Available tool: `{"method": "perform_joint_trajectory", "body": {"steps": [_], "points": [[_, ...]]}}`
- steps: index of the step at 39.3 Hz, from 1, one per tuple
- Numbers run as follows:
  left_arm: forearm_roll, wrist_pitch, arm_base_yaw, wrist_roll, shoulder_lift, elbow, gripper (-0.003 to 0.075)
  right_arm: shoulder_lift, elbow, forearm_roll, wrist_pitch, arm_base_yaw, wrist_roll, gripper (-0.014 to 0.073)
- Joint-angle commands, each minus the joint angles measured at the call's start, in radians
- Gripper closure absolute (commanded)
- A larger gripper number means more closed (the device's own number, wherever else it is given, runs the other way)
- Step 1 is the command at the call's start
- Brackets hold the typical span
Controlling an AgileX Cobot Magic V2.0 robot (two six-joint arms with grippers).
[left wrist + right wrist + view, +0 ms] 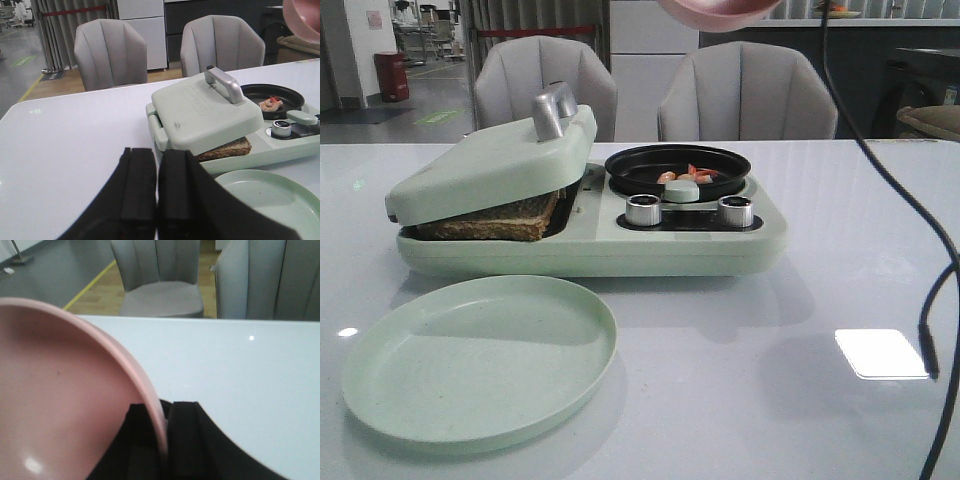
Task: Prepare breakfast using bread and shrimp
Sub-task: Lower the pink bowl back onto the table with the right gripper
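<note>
Facing two grey chairs (545,85), the glossy white table (840,280) reflects light; left tool (157,200) pressed together, right tool (165,440) pinching a pink bowl (60,405).

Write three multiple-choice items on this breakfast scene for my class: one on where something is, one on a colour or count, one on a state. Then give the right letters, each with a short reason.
1. Where are the shrimp?
A. in the black pan
B. on the green plate
C. on the bare table

2. How many silver knobs sit on the front of the breakfast maker?
A. one
B. two
C. four

3. What is the right gripper doing?
A. hanging open and empty
B. pressing the lid down
C. gripping the rim of a pink bowl

Answers:
1 A: the pink pieces lie inside the black pan, while the green plate holds nothing.
2 B: the front view shows two knobs below the pan.
3 C: in the right wrist view the pink bowl has its rim pinched between the fingers.
</note>
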Motion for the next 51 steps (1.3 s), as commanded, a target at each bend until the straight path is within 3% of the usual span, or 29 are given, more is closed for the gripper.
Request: {"method": "perform_joint_trajectory", "body": {"steps": [1, 11, 21, 28, 45, 49, 51], "points": [[-0.011, -0.082, -0.004, -0.011, 0.011, -0.024, 0.0606, -0.081, -0.026, 0.002, 0.09, -0.055, 0.0, 0.0451], [-0.011, -0.082, -0.004, -0.011, 0.011, -0.024, 0.0606, -0.102, -0.01, 0.025, 0.403, -0.218, 0.003, 0.0451], [-0.011, -0.082, -0.004, -0.011, 0.011, -0.024, 0.0606, -0.092, 0.167, 0.025, 0.374, -0.346, 0.003, 0.0451], [-0.011, -0.082, -0.004, -0.011, 0.011, -0.024, 0.0606, -0.06, 0.245, -0.011, 0.355, -0.354, -0.002, 0.0451], [-0.011, -0.082, -0.004, -0.011, 0.011, -0.024, 0.0606, 0.102, 0.244, -0.072, 0.425, -0.352, -0.002, 0.0447], [-0.011, -0.082, -0.004, -0.011, 0.011, -0.024, 0.0606, 0.106, 0.244, -0.109, 0.425, -0.352, -0.002, 0.038], [-0.011, -0.082, -0.004, -0.011, 0.011, -0.024, 0.0606, 0.106, 0.24, -0.112, 0.421, -0.352, -0.002, 0.0293]]}}
